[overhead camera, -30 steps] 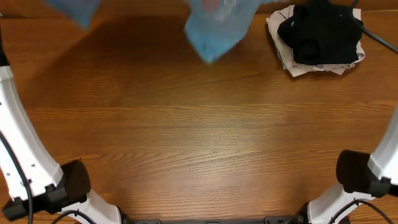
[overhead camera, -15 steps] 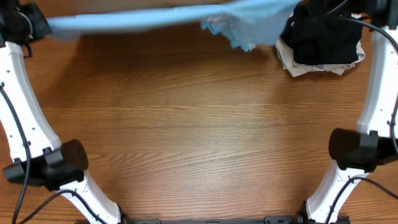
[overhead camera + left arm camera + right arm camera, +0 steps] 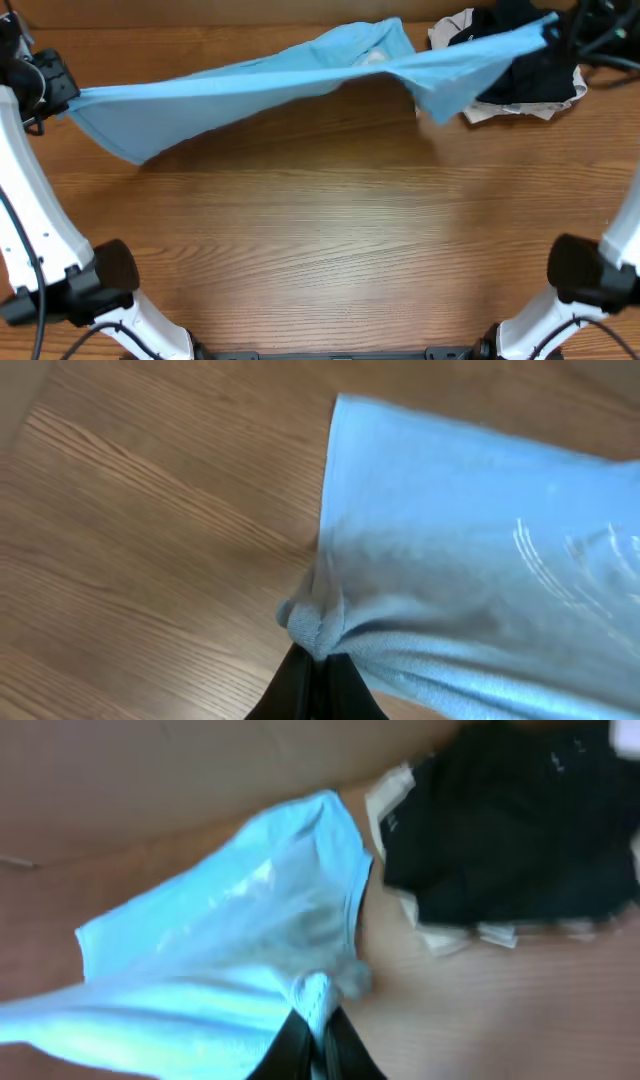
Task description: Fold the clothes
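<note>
Light-blue T-shirt (image 3: 290,75) stretched along the far edge of the desk (image 3: 320,230), between the left tool (image 3: 313,665) and the right tool (image 3: 318,1020), each clamped on a bunched edge. A black garment (image 3: 530,70) lies on a cream garment (image 3: 475,108) at the far right corner.

Part of the black garment (image 3: 540,78) behind the T-shirt (image 3: 250,90); right-wrist view blurred.

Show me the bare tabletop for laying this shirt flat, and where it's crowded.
Free: the middle and near side of the brown wooden table, nearer than the stretched sky-blue cotton T-shirt. Crowded: the far right corner, where a black garment lies on a cream garment.
</note>
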Action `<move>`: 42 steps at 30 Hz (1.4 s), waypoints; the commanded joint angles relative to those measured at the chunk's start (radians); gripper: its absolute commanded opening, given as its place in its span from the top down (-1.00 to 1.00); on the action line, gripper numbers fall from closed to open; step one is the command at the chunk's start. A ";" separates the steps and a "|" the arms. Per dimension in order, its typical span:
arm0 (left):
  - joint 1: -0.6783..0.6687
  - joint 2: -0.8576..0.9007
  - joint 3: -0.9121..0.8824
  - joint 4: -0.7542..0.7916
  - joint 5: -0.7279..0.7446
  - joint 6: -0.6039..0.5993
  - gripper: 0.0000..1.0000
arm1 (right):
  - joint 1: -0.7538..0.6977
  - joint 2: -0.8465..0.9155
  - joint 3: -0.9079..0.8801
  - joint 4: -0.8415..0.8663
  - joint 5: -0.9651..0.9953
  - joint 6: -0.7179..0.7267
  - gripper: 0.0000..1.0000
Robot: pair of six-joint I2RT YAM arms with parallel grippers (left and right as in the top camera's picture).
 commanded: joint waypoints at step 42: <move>0.017 -0.661 -1.313 0.106 -0.190 -0.672 0.91 | -0.200 -0.663 -1.353 0.244 0.278 0.176 0.92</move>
